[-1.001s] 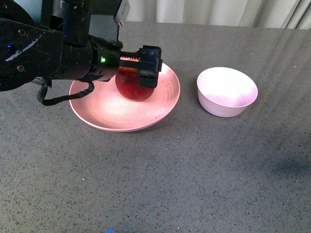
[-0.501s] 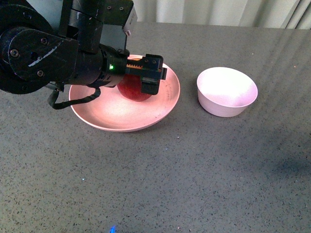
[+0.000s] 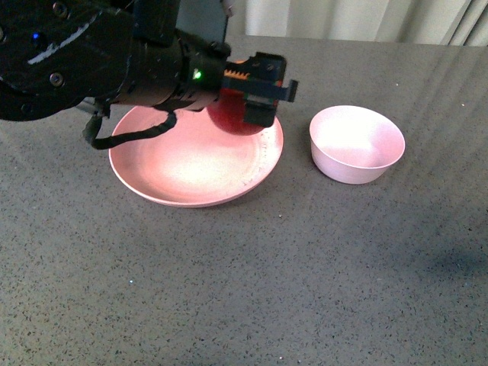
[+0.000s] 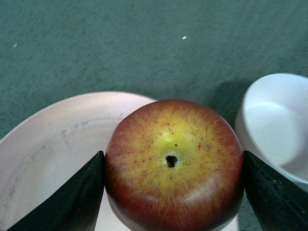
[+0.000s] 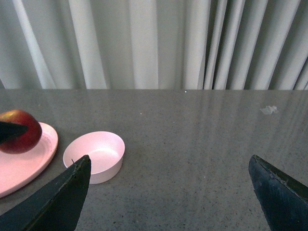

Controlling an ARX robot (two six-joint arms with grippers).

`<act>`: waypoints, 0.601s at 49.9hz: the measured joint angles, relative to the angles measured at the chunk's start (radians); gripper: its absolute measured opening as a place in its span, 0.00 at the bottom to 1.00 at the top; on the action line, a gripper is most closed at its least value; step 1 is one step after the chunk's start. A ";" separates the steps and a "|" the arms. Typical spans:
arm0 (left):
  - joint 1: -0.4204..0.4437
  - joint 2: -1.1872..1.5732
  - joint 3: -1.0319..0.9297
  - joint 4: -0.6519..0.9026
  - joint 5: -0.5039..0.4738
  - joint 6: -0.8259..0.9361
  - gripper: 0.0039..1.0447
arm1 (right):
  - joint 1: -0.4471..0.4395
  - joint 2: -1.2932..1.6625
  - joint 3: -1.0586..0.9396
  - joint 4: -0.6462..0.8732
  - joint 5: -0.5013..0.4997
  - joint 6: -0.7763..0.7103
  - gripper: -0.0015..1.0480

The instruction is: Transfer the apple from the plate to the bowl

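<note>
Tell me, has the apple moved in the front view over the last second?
Yes. Clamped in the left gripper, the apple has risen off the plate and shifted toward the bowl, now over the plate's bowl-side rim.

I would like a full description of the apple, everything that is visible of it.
The apple is round and glossy, dark red with fine streaks, and yellow around the stem dip, which faces the left wrist camera; no stem shows. The fingers of the left gripper press its two sides. It seems held just above the pink plate, over the edge nearest the bowl, touching nothing else.
</note>
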 joint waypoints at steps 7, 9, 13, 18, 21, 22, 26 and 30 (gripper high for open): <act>-0.085 -0.009 0.052 -0.003 0.019 0.005 0.70 | 0.000 0.000 0.000 0.000 0.000 0.000 0.91; -0.107 -0.006 0.068 -0.008 0.025 0.012 0.70 | 0.000 0.000 0.000 0.000 0.000 0.000 0.91; -0.148 0.013 0.118 -0.026 0.032 0.019 0.70 | 0.000 0.000 0.000 0.000 0.000 0.000 0.91; -0.175 0.053 0.178 -0.050 0.035 0.021 0.70 | 0.000 0.000 0.000 0.000 0.000 0.000 0.91; -0.185 0.081 0.209 -0.069 0.036 0.022 0.70 | 0.000 0.000 0.000 0.000 0.000 0.000 0.91; -0.187 0.088 0.218 -0.074 0.036 0.024 0.70 | 0.000 0.000 0.000 0.000 0.000 0.000 0.91; -0.194 0.122 0.254 -0.097 0.036 0.030 0.69 | 0.000 0.000 0.000 0.000 0.000 0.000 0.91; -0.198 0.157 0.288 -0.120 0.037 0.037 0.69 | 0.000 0.000 0.000 0.000 0.000 0.000 0.91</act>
